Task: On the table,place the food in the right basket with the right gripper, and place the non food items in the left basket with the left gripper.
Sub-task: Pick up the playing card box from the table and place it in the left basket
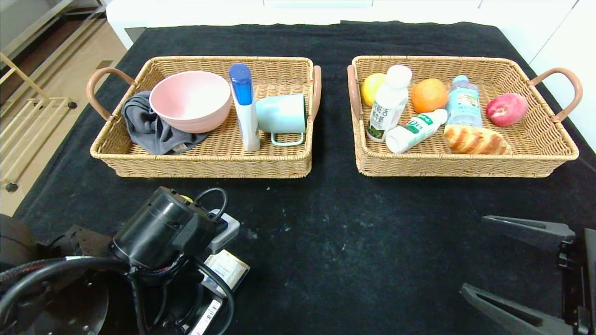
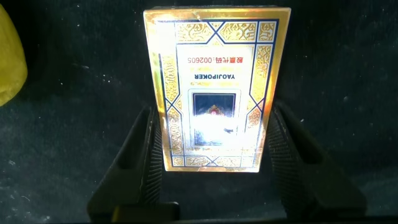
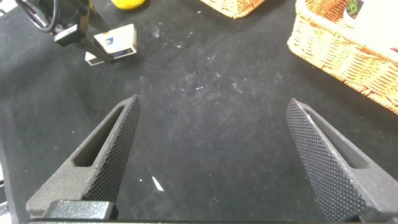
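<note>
My left gripper (image 2: 214, 109) is low over the table's near left. Its fingers (image 2: 144, 155) stand against both long sides of a gold-and-white playing card box (image 2: 214, 56), which also shows in the head view (image 1: 226, 269). A yellow lemon (image 2: 9, 62) lies on the cloth beside it, mostly hidden behind the left arm (image 1: 158, 228) in the head view. My right gripper (image 1: 475, 255) is wide open and empty above the bare near right of the table (image 3: 212, 102). The left basket (image 1: 205, 164) and the right basket (image 1: 465, 167) stand at the back.
The left basket holds a pink bowl (image 1: 191, 100), grey cloth (image 1: 146, 125), blue-capped tube (image 1: 244, 104) and teal mug (image 1: 281, 114). The right basket holds a lemon (image 1: 371, 87), two white bottles (image 1: 389, 104), orange (image 1: 429, 95), water bottle (image 1: 463, 102), peach (image 1: 506, 109) and bread (image 1: 475, 139).
</note>
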You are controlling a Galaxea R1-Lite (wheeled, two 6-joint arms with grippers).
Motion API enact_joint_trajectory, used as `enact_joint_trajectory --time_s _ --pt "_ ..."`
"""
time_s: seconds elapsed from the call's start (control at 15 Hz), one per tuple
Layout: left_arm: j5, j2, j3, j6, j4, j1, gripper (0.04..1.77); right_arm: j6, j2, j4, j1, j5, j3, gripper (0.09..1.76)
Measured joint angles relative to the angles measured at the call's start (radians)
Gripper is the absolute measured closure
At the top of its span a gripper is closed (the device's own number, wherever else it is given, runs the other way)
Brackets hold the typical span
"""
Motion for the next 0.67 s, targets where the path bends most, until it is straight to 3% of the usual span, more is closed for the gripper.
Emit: enact_joint_trajectory --time_s 0.67 --pt "0.002 -0.021 -0.011 0.002 0.005 -0.005 0.78 0.000 0.009 0.000 0.021 -0.003 0.010 0.14"
